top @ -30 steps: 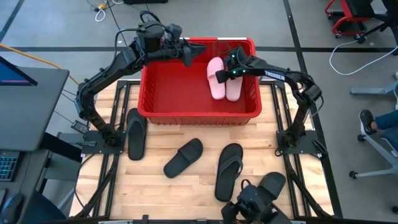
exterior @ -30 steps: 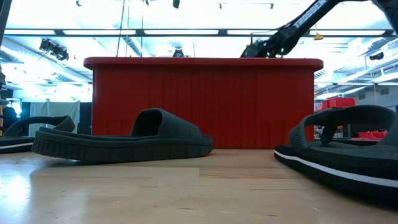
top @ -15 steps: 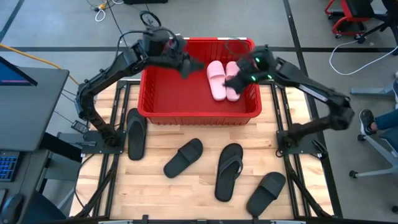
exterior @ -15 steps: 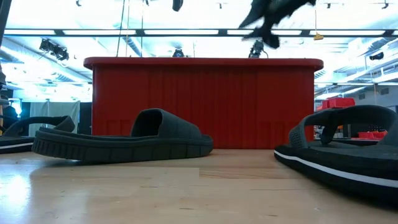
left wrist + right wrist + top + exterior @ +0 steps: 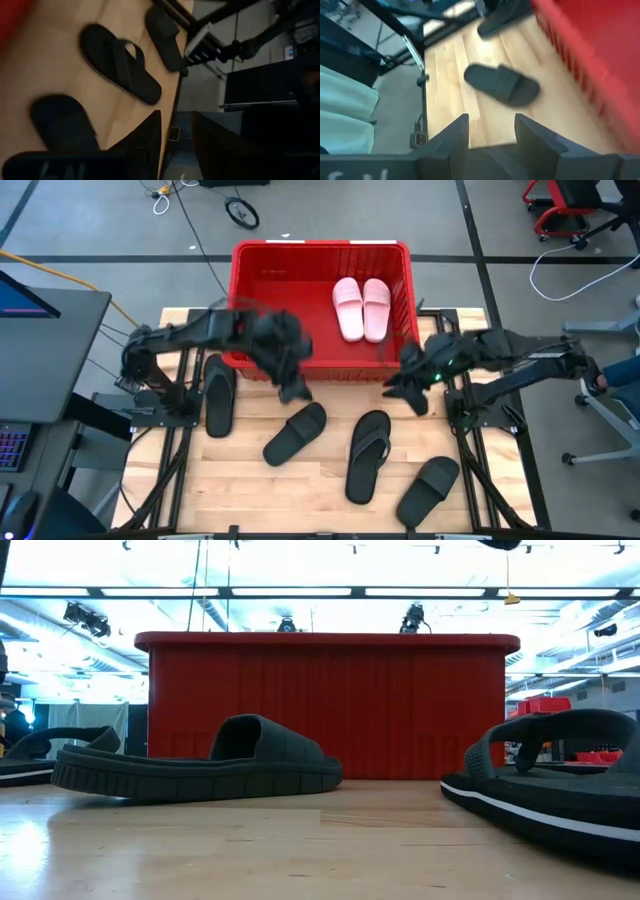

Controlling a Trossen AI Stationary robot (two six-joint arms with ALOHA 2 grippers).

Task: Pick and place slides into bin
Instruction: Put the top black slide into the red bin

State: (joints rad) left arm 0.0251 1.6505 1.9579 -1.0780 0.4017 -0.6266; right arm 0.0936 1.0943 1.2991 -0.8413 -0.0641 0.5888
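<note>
The red bin (image 5: pixel 320 350) stands at the table's far middle, and two pink slides (image 5: pixel 361 308) lie side by side in its right half. On the wood in front of it lie two black slides (image 5: pixel 218 393) (image 5: pixel 295 432) (image 5: pixel 428 490) and two black flip-flops (image 5: pixel 368 455). My left gripper (image 5: pixel 295 388) hangs open above the table just in front of the bin's near wall, over the left black slide (image 5: pixel 62 122). My right gripper (image 5: pixel 410 392) hangs open near the bin's near right corner, empty, its fingers (image 5: pixel 455 137) pointing toward the left black slide (image 5: pixel 502 85).
The bin's near wall (image 5: pixel 328 705) rises behind the black slide (image 5: pixel 195 765) and the flip-flop (image 5: pixel 550 785). Black frame rails (image 5: pixel 180 420) run along both table sides. Bare wood shows between the slides.
Both grippers have swung from above the bin toward the table's near edge, past the bin's near wall. My right gripper has risen away from the pink slides, which stay lying in the bin. My left gripper has tipped downward as it came.
</note>
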